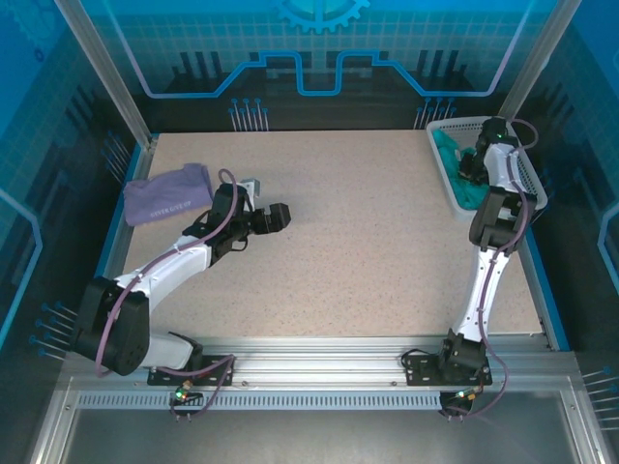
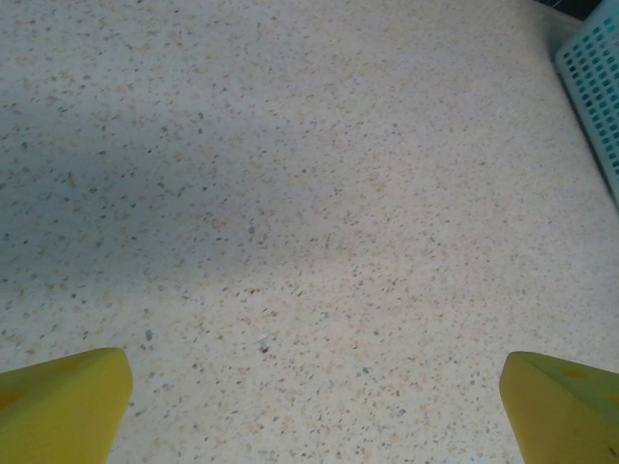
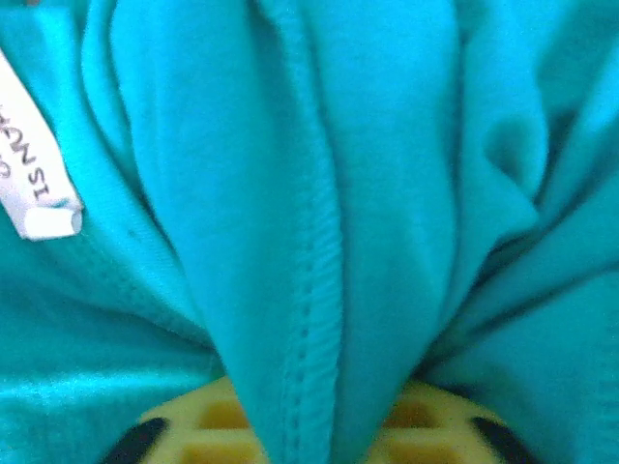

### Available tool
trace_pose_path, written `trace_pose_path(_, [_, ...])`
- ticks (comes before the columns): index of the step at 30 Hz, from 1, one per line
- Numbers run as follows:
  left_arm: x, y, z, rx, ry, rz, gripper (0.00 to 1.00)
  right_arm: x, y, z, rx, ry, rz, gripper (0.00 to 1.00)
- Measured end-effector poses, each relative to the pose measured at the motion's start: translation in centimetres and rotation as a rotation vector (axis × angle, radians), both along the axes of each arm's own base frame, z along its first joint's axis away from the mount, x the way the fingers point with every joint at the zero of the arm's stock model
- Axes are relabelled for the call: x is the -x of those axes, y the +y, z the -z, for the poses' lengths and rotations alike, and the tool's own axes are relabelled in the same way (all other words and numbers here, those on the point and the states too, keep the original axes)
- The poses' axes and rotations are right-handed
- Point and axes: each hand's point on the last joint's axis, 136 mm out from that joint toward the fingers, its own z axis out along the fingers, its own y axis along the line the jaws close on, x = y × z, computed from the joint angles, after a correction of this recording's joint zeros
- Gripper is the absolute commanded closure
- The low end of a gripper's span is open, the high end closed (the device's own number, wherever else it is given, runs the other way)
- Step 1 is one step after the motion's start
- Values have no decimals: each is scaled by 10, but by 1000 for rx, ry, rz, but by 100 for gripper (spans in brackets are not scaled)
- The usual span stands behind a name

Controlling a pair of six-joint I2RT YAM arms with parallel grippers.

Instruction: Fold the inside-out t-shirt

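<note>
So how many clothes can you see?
2: a teal t-shirt in the basket at right, a purple folded garment at far left. The basket may hide more.

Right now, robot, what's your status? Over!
Status: left end effector open above table; right end effector shut on teal t-shirt in basket. Off to the side: purple garment, not blocking.

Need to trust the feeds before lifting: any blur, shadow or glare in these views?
Top external: sharp and evenly lit, table free of glare. Left wrist: a soft grey shadow crosses the table; left gripper is blurred at the bottom corners. Right wrist: very close on the t-shirt, its label slightly blurred.
</note>
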Motion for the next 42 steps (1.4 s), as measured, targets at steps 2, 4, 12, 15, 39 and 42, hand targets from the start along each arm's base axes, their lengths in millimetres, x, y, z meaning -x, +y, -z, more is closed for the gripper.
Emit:
trace_pose_path(2, [2, 4, 2, -17, 11, -16, 1, 2, 0, -7, -20, -23, 2, 100])
trace_pose_path(4, [5, 8, 1, -27, 10, -27, 1, 6, 3, -24, -29, -53, 12, 100])
trace_pose_path(12, [16, 30, 7, -11, 16, -102, 1, 38, 35, -211, 45, -531, 59, 100])
trace_pose_path(15, [18, 37, 14, 0, 41, -131, 1, 54, 54, -259, 45, -710, 68, 100])
trace_pose_path(39, [-57, 237, 87, 261, 252, -774, 3, 189, 366, -325, -232, -976, -693, 94])
trace_pose_path(42, [-75, 245, 91, 274, 253, -778, 3, 188, 387, -240, -270, -751, -742, 94])
